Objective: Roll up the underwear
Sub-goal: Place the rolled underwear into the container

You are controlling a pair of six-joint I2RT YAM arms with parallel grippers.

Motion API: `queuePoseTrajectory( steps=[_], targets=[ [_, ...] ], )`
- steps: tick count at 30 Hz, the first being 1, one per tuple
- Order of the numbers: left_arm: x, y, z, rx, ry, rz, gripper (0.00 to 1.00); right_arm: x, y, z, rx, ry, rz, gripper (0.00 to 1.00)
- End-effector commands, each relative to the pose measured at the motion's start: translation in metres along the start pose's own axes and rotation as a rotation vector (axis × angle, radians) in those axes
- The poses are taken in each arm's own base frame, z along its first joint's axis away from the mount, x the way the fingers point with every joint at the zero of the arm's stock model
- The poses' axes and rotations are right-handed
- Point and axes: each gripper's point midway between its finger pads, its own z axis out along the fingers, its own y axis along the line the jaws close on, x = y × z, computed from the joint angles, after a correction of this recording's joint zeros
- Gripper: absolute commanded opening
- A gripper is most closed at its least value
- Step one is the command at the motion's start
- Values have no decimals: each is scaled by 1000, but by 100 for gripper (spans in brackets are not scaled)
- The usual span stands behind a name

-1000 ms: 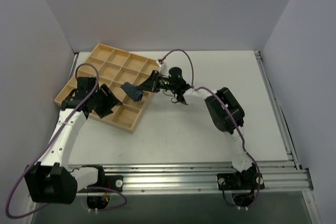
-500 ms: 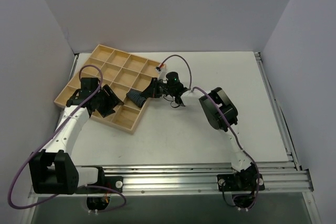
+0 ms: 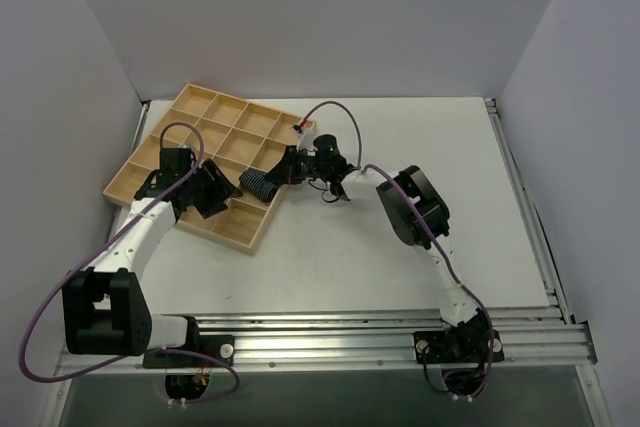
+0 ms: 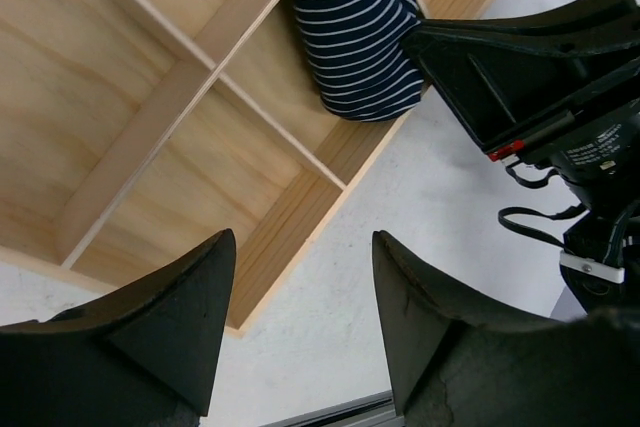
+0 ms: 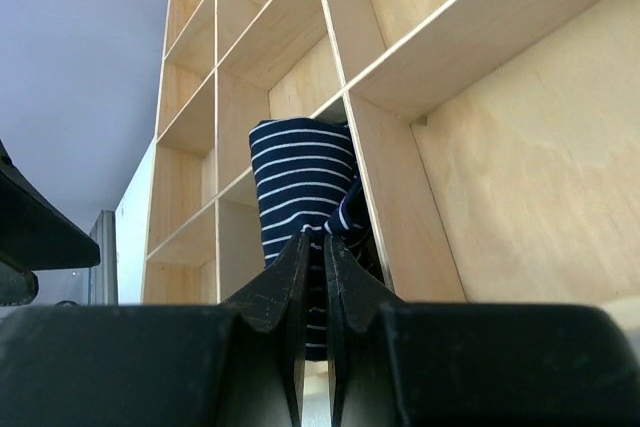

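- Item: the underwear, one piece. Soft knit cloth, dark navy with thin white stripes, gathered into a compact, rounded roll. No waistband edge shows in these views.
- Location: at a cell along the right-hand edge row of the tray, beside the bare table. Whether the roll rests on the cell floor cannot be told.
- Tray: one, of pale plywood with smooth faces. It is a flat square grid of thin upright dividers forming square cells, and it sits askew at the table's far left. The arms cover part of it, so the cells cannot be fully counted.
- Right gripper: one, matte black plastic with two fingers. They are drawn almost together, nipping a fold of the striped cloth at the roll's near end.
- Left gripper: one, matte black with two blunt wedge-shaped fingers. They are spread wide and hold nothing, over the tray's near edge and well short of the roll.
- Arms: two, with white link shells and black joints.
- Cables: two, purple, one looped along each arm.
- Mounting rail: ribbed silver aluminium along the near edge.
- Table: smooth, white, matte.
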Motion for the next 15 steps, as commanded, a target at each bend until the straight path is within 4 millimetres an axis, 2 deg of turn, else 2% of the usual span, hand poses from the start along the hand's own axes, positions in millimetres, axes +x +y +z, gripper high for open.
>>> queuePoseTrajectory(
  steps=[1,3,8,9,12,13,15],
  targets=[
    [-20,-28,9,137,-58,57,61,2,-1,13,-9,2,-49,0],
    [-22,-35,14,165,-57,69,57,6,-1,15,-4,11,-42,0],
    [-22,-61,30,239,-42,109,37,14,-4,12,17,38,-26,0],
    [-20,-71,31,254,-33,126,36,19,-8,10,29,52,-15,0],
    [-13,-83,44,268,-13,146,35,24,-8,4,45,66,-15,1],
    [-4,-88,50,269,7,160,35,27,-9,3,51,72,-20,3],
    [-1,-93,57,258,8,168,34,24,-7,-2,58,67,-26,5]
  ],
)
